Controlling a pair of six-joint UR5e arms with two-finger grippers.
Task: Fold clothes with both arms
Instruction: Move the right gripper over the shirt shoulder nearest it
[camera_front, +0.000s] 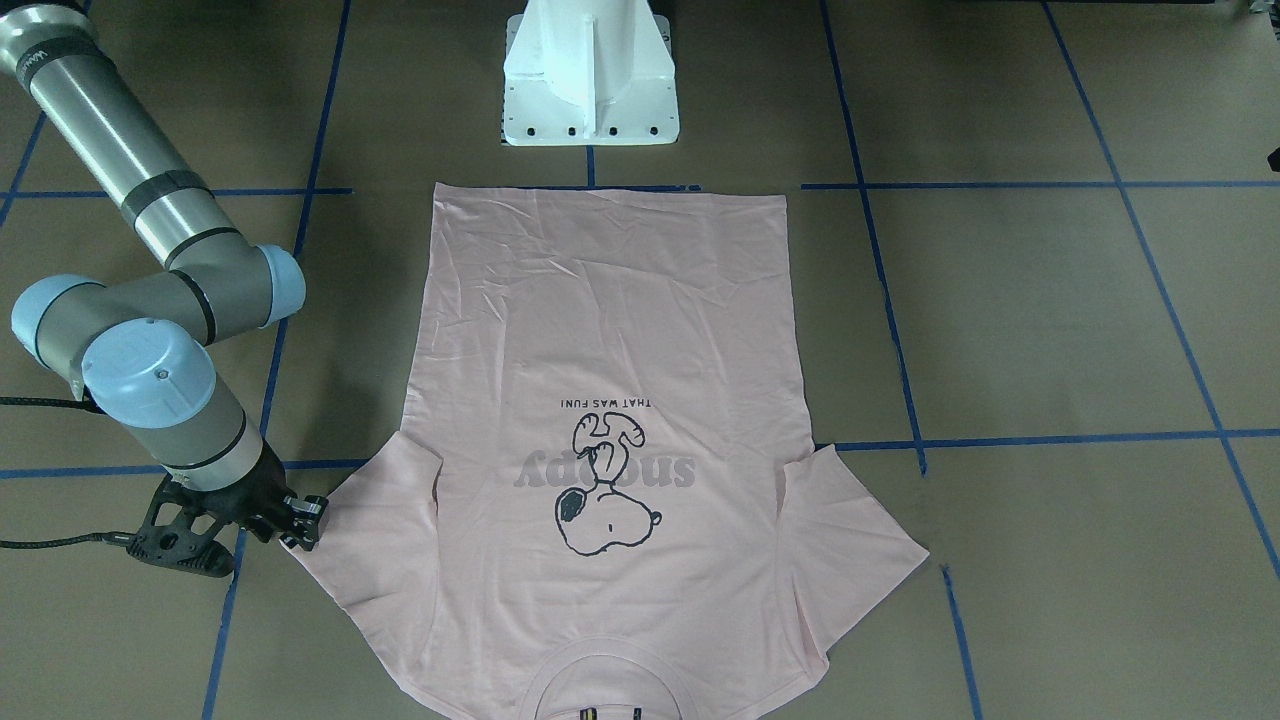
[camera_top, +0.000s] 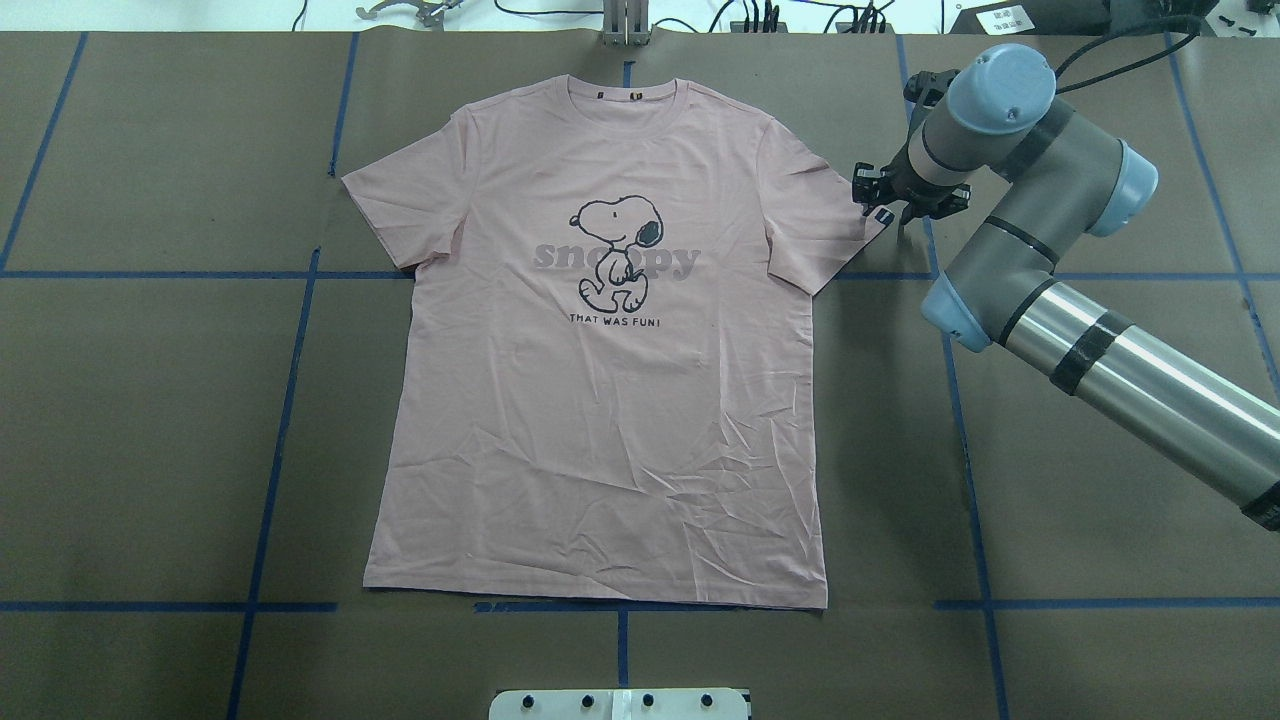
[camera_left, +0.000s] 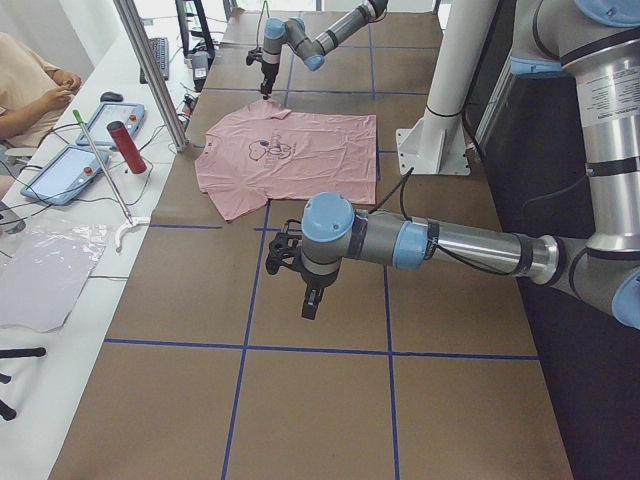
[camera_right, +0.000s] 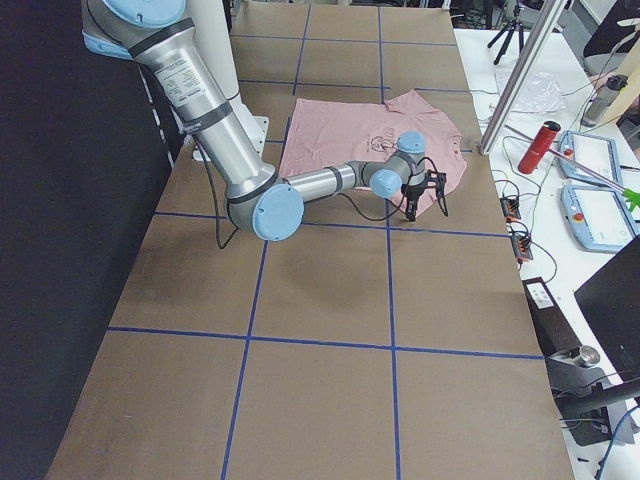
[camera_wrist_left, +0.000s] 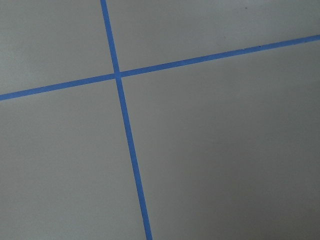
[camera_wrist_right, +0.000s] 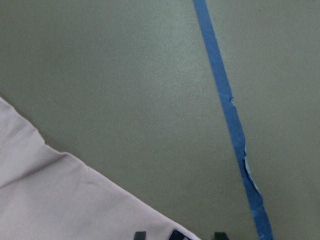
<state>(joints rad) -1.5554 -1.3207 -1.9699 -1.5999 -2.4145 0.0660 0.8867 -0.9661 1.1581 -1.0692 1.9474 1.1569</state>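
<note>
The pale pink Snoopy T-shirt (camera_top: 600, 400) lies flat and print-up in the middle of the table, collar at the far edge; it also shows in the front view (camera_front: 600, 330). My right gripper (camera_top: 885, 205) hangs low over the corner of the shirt's right sleeve, also seen in the front view (camera_front: 300, 525). In the right wrist view its fingertips (camera_wrist_right: 140, 235) stand apart on either side of the sleeve corner and its dark tag (camera_wrist_right: 177, 234), and it is half open and closing. My left gripper (camera_left: 310, 298) hovers over bare table, well away from the shirt; I cannot tell if it is open or shut.
The white pedestal base (camera_front: 590, 90) stands at the robot's edge, just beyond the shirt's hem. Blue tape lines (camera_wrist_left: 125, 125) cross the brown table. A desk with tablets and a red bottle (camera_left: 127, 145) runs along the far edge, behind a metal post (camera_left: 150, 70).
</note>
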